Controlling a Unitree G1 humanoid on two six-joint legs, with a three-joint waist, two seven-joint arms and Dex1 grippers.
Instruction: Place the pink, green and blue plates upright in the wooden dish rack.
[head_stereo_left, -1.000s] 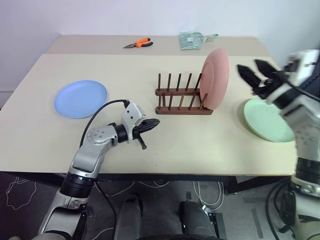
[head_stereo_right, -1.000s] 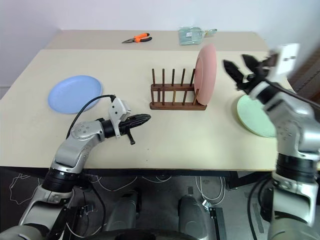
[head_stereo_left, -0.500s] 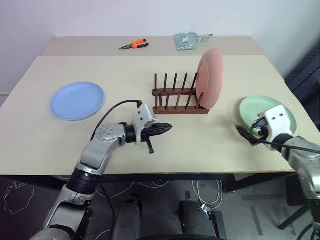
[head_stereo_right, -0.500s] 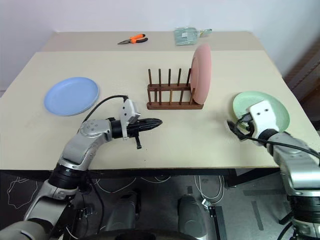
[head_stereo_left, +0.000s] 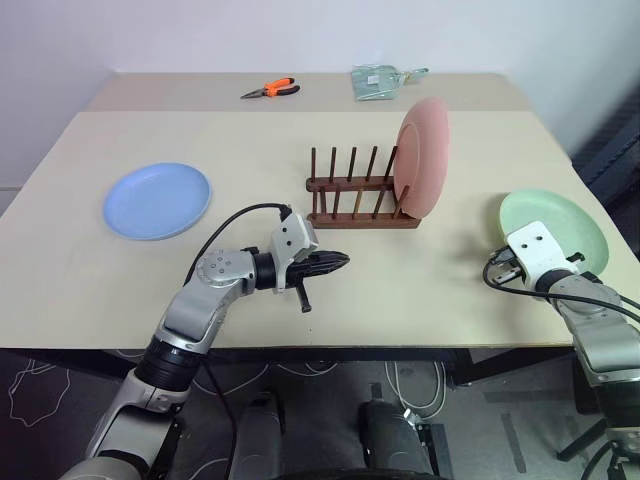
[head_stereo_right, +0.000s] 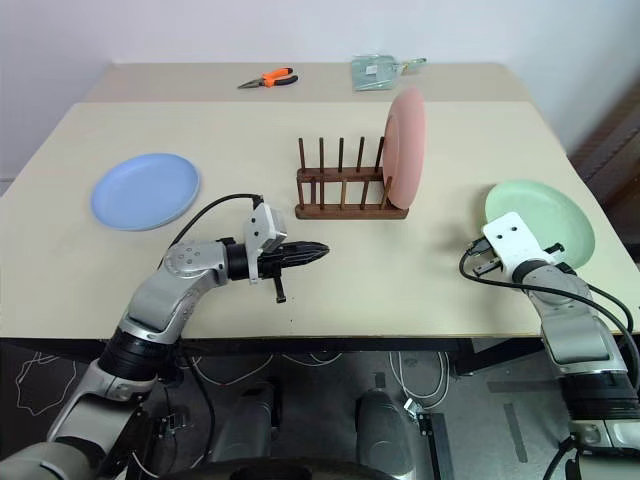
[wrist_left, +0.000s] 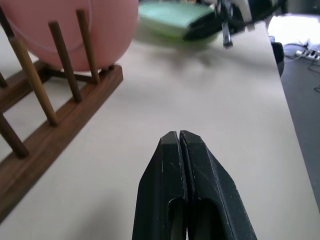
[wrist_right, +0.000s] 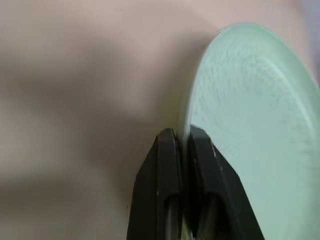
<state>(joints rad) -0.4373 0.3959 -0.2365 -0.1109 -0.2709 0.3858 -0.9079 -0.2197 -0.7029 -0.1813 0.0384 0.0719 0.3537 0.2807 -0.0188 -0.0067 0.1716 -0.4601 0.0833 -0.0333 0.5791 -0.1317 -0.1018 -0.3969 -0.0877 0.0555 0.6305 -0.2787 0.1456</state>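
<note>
Right claw (wrist_right: 181, 137) pinching rim of green plate (head_stereo_right: 541, 214) on table (head_stereo_left: 420, 265), left claw (wrist_left: 179, 137) squeezed tight, empty, pink plate (head_stereo_left: 424, 156) standing in rack (head_stereo_left: 355, 199)

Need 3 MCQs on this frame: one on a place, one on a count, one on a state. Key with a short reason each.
1. Where does the round salmon-pink plastic plate stand?
A. flat beside the orange pliers
B. upright at the right end of the dark wooden peg rack
C. under the left pincer

2. How many plates lie flat on the beige table?
A. none
B. one
C. two

3. How is the right pincer?
A. wide open above the rack
B. shut on the rim of the pale mint-green round plate
C. shut on the light-blue round plate

Key: 1 B, it leans between the rack's last pegs. 2 C, blue and green both lie flat. 3 B, the right wrist view shows its fingers closed on that rim.
</note>
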